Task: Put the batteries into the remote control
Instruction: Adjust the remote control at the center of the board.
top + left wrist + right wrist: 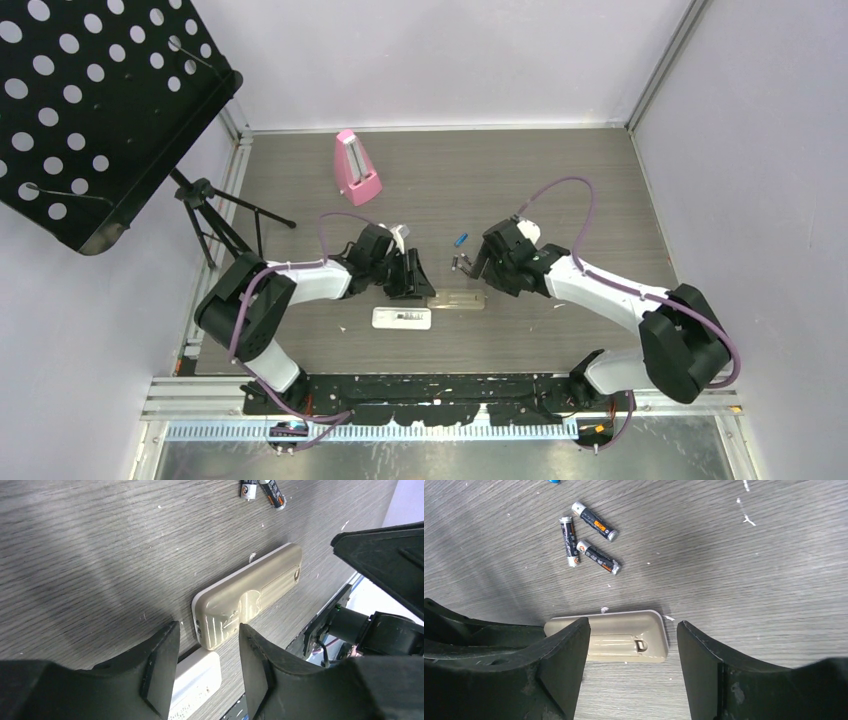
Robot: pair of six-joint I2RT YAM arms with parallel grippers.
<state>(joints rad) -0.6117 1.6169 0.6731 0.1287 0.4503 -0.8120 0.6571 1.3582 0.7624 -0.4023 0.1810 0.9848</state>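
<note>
Black fingers of the left gripper (207,645) stand apart, nothing clamped, and one end of the beige remote control (250,592) shows in the gap beneath them. Over on the other side, the right gripper (633,625) is spread wide too, empty, framing the remote's far end, which lies back-up with its cover on. Three dark batteries (589,537) lie loose on the grey wood-grain table (600,180) just beyond, the blue battery (461,240) a little further off. A white device (401,318) lies beside the remote, and a pink metronome (355,165) stands well back.
</note>
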